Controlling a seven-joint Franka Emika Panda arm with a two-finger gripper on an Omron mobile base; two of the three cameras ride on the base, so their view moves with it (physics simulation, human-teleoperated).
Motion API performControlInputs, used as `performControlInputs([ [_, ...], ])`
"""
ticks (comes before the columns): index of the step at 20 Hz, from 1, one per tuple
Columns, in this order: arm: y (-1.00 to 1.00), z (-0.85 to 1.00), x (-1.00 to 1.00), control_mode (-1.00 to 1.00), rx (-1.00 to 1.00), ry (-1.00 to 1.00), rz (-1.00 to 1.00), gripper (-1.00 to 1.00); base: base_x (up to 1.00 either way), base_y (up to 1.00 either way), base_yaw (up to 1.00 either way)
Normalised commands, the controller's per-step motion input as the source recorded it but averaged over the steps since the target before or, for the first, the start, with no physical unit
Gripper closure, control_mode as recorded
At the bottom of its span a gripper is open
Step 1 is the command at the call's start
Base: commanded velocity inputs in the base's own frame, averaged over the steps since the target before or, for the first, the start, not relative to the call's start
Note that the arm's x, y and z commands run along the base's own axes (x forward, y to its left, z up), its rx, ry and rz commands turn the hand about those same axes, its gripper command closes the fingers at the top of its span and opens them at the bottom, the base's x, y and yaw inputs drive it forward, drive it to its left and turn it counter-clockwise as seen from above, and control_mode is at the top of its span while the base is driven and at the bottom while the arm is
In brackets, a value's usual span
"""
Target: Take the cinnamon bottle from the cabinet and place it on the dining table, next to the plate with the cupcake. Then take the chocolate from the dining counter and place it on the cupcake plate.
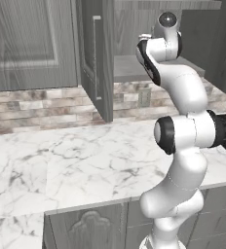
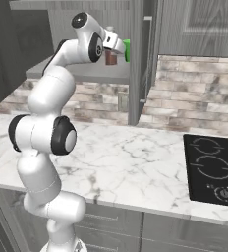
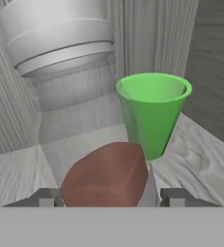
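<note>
The cinnamon bottle [image 3: 85, 120] is clear with a white cap and brown powder in its lower half. It stands upright on the cabinet shelf [image 3: 201, 154], very close to the hand camera. My gripper [image 3: 111, 197] straddles its base, with one fingertip [image 3: 46, 197] at each side, close to the glass; I cannot tell whether they touch it. In the right base view the gripper [image 2: 117, 47] reaches into the open cabinet at the bottle [image 2: 111, 58]. The plate, cupcake, chocolate and dining table are out of view.
A green cup [image 3: 152, 116] stands just behind and to the right of the bottle, seen also as the green cup [image 2: 127, 49]. The open cabinet door [image 2: 140, 59] hangs right of the hand. A marble counter [image 1: 85, 160] lies below, with a black cooktop [image 2: 214, 170] at the right.
</note>
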Motion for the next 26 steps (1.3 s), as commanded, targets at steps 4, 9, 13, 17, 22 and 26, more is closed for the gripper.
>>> performControlInputs([
  [4,-0.16,0.0,-0.03,-1.0,0.01,0.0,0.0,1.0,0.0,0.0,0.0],
  [9,0.0,-0.01,-0.88,-1.0,0.0,-0.1,0.02,1.0,0.0,0.0,0.0],
  [13,0.07,-0.19,-1.0,-1.0,0.0,-0.1,0.06,1.0,0.0,0.0,0.0],
  [17,0.0,-0.09,-1.0,-1.0,0.01,-0.13,0.09,1.0,0.0,0.0,0.0],
  [22,0.01,0.07,-1.0,-1.0,0.03,-0.23,0.05,1.0,0.0,0.0,0.0],
  [26,0.0,0.03,-1.0,-1.0,0.0,-0.14,0.06,1.0,0.0,0.0,0.0],
])
